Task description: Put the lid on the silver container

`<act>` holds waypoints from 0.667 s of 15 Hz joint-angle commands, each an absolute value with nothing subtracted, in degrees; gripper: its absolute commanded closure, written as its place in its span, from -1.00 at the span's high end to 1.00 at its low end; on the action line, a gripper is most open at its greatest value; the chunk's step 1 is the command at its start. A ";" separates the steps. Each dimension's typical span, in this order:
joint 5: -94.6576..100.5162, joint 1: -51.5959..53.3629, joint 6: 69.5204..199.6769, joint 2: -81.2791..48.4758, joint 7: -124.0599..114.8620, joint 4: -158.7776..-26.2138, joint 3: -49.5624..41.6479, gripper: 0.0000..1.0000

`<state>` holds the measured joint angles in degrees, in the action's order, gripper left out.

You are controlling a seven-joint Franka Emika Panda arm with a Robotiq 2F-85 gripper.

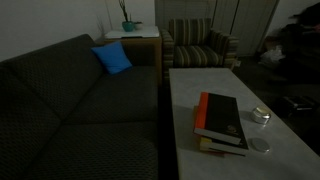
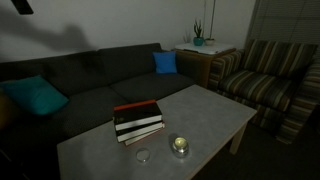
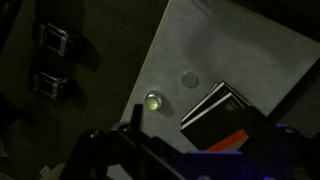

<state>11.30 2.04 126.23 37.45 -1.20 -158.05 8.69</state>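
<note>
In the wrist view, starting from the left, you meet the silver container (image 3: 153,101) first. It stands upright and uncovered on the pale desk (image 3: 250,50), to the left of the book stack (image 3: 225,118) and clear of it. Next comes the lid (image 3: 188,77), lying flat on the desk up and to the left of the book stack, near the silver container but not touching it. The red-and-black book stack sits furthest right.

Your gripper (image 3: 205,150) shows only as a dark shape along the bottom edge, high over the desk, with its jaws spread wide and nothing between them.

In an exterior view the book stack (image 1: 222,122) comes first. The silver container (image 1: 261,117) and the lid (image 1: 260,146) both lie just to its right, apart from each other.
</note>
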 commanded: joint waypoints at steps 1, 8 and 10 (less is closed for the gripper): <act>11.73 2.67 125.99 37.41 -1.54 -157.94 8.08 1.00; 14.11 1.40 128.79 33.31 -0.55 -157.29 6.72 1.00; 13.70 1.44 131.22 29.35 1.52 -156.78 4.83 1.00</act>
